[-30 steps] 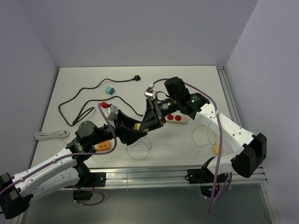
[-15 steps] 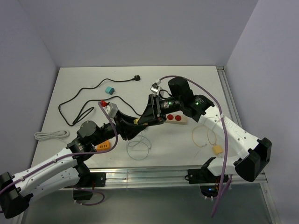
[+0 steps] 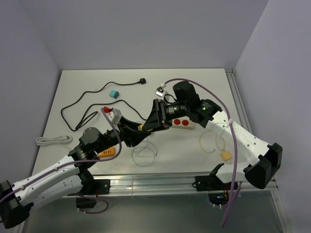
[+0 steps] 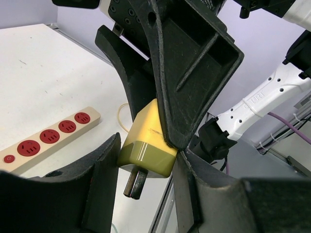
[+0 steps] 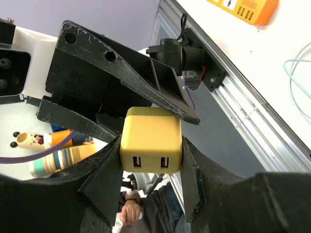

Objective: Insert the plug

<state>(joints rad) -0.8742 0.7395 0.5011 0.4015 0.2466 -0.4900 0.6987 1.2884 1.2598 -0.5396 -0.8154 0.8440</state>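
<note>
Handover risk: left gripper [image 4: 144, 162] and right gripper [image 5: 151, 145] both clamp yellow plug [image 4: 146, 145] mid-air; either pulling early could twist or drop it, short of power strip [image 3: 186, 123] at 3 o'clock.

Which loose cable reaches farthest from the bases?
The black cable, ending in a black plug farthest out; the white bundle and clear loops lie nearer.

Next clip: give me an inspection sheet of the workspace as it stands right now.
Surface: white table, flat.
Job's things: yellow plug held off the table, prongs exposed; beige power strip lying flat, visible red sockets unoccupied.
Clutter: teal block, orange hub, small yellow tag.
Grippers: left gripper and right gripper both closed on the plug.
Cables: black cable, coiled white cable, clear loop, all loose.
Surroundings: lavender walls, metal rail along near edge.
</note>
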